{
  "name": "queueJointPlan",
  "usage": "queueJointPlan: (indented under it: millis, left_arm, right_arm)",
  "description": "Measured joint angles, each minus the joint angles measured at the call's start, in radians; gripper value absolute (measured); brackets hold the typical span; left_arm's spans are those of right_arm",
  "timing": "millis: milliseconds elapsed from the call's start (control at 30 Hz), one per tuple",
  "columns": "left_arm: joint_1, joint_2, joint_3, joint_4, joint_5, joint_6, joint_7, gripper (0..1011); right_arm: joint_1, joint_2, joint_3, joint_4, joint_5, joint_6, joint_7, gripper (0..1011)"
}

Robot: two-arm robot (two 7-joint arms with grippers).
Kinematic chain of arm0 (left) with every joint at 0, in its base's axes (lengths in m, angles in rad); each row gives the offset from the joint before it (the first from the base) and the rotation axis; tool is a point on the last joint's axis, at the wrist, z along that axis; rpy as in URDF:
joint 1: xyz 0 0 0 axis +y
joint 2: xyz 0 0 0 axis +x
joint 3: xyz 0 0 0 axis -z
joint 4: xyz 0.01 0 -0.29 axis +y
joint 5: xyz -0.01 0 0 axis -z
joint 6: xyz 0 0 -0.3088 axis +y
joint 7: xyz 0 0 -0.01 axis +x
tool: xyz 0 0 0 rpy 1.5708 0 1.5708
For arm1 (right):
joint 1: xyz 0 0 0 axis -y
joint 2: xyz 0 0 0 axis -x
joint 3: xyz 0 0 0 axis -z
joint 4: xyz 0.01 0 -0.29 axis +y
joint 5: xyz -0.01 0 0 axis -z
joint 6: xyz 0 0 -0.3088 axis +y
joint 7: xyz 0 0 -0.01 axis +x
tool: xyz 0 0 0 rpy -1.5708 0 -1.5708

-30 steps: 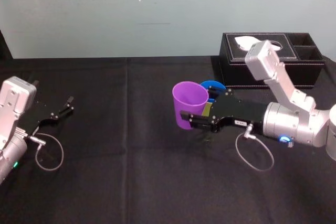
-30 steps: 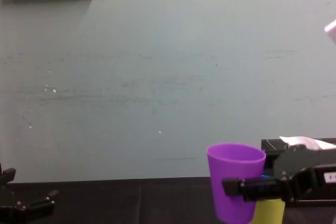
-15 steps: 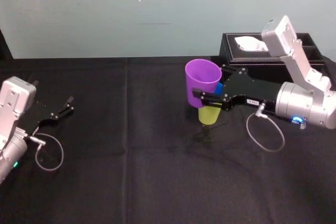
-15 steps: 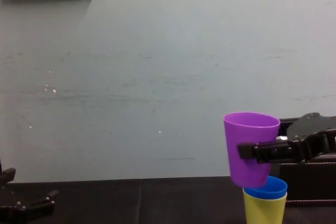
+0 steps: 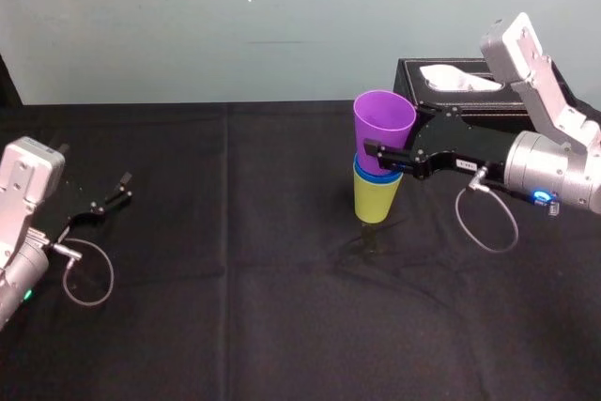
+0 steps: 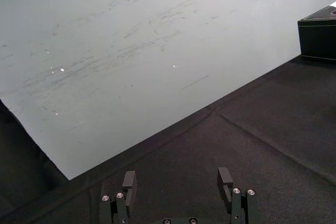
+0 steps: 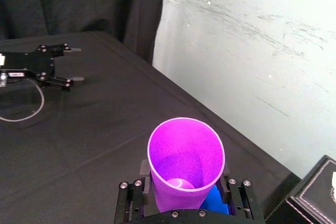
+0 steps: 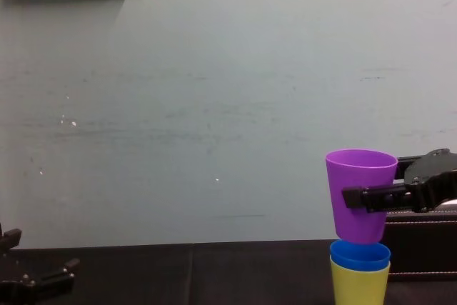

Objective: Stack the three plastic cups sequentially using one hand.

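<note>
Purple plastic tumbler moved over blue plastic tumbler nested in yellow-green tumbler; right gripper clamps it, lowering remains. Left gripper parked, fingers apart.

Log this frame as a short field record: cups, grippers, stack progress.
held: purple plastic tumbler, upright, in right gripper
stack base: blue plastic tumbler nested in yellow-green plastic tumbler on black tablecloth
progress: purple base right at the blue rim, not seated
left gripper: open, parked at the table's left
behind stack: black tissue box
</note>
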Motion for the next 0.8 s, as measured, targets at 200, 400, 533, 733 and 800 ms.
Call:
queueJointPlan:
  millis: [200,400,533,733,800]
  left_arm:
    - [0.000,0.000,0.000,0.000,0.000,0.000,0.000,1010]
    - [0.000,0.000,0.000,0.000,0.000,0.000,0.000,1010]
    - [0.000,0.000,0.000,0.000,0.000,0.000,0.000,1010]
    - [0.000,0.000,0.000,0.000,0.000,0.000,0.000,1010]
    - [0.000,0.000,0.000,0.000,0.000,0.000,0.000,1010]
  right_arm:
    - [0.015,-0.008,0.001,0.029,-0.006,0.003,-0.001,731]
    - [0.029,-0.019,-0.002,0.061,-0.012,0.003,0.000,731]
    - [0.035,-0.024,-0.004,0.075,-0.014,0.003,0.002,731]
    - [0.045,-0.035,-0.009,0.101,-0.014,0.002,0.013,731]
    - [0.048,-0.038,-0.010,0.108,-0.015,0.001,0.014,730]
